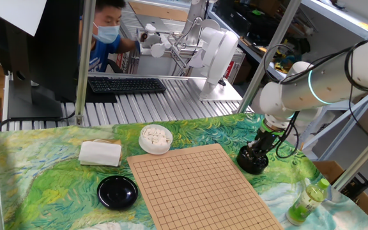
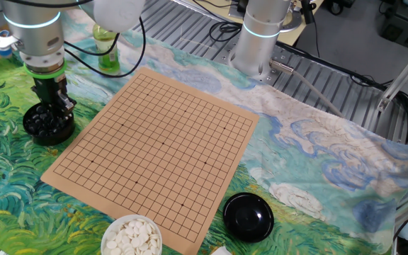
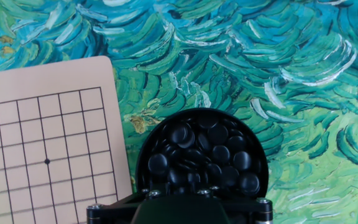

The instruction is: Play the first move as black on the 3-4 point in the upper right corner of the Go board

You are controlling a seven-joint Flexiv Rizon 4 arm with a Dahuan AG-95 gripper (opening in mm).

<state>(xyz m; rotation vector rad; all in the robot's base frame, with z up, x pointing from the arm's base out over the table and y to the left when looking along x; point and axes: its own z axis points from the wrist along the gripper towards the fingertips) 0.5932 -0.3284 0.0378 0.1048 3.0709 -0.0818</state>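
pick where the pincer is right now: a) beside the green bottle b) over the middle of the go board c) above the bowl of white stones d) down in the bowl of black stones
d: the pincer reaches straight down into the black bowl of black stones beside the Go board, which is still bare of stones, far from the white stones.

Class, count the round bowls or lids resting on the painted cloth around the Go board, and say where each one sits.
3: a bowl of black stones under the gripper, a bowl of white stones near a corner of the board, and a black lid beside it. None looks hidden.
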